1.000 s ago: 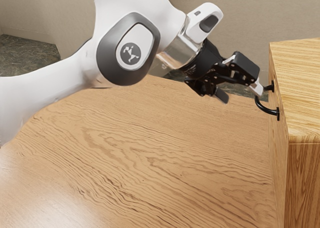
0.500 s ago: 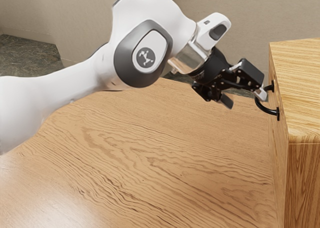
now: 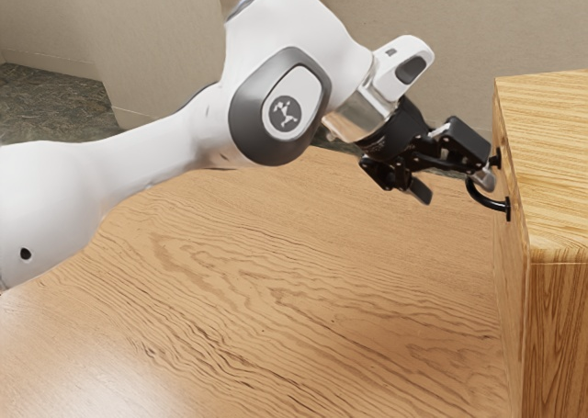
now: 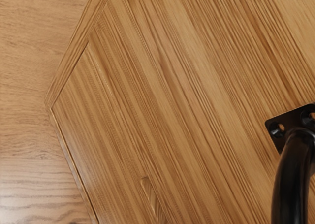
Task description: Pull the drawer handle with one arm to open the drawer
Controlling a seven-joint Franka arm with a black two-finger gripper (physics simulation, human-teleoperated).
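In the exterior view, your black two-finger gripper (image 3: 480, 173) sat at the curved black metal drawer handle (image 3: 488, 198) on the oak-grained wooden cabinet (image 3: 544, 152), at the exterior view's right. You couldn't tell whether it gripped. In the wrist view, that handle (image 4: 290, 184) stood close against the wooden drawer front (image 4: 172, 111).

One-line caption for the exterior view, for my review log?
Open gripper at the black drawer handle on the wooden cabinet, drawer not yet pulled out.
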